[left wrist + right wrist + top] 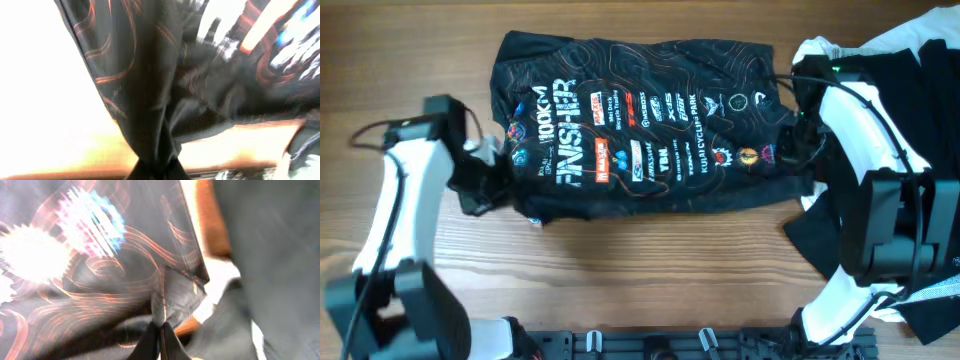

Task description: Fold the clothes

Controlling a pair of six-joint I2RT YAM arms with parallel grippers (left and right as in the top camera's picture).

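Note:
The black jersey (640, 125) with thin orange wavy lines, white "100KM FINISHER" print and small logos lies spread across the middle of the wooden table. My left gripper (490, 185) is shut on the jersey's left edge; in the left wrist view the cloth (155, 100) bunches into the closed fingers (157, 170). My right gripper (798, 140) is shut on the jersey's right edge; in the right wrist view a fold of the cloth (172, 292) is pinched between the fingertips (161, 330).
A pile of other clothes, black (835, 235) and white (895, 40), lies at the right side under and behind my right arm. Bare wooden table (650, 265) shows in front of the jersey. A black rail (670, 345) runs along the near edge.

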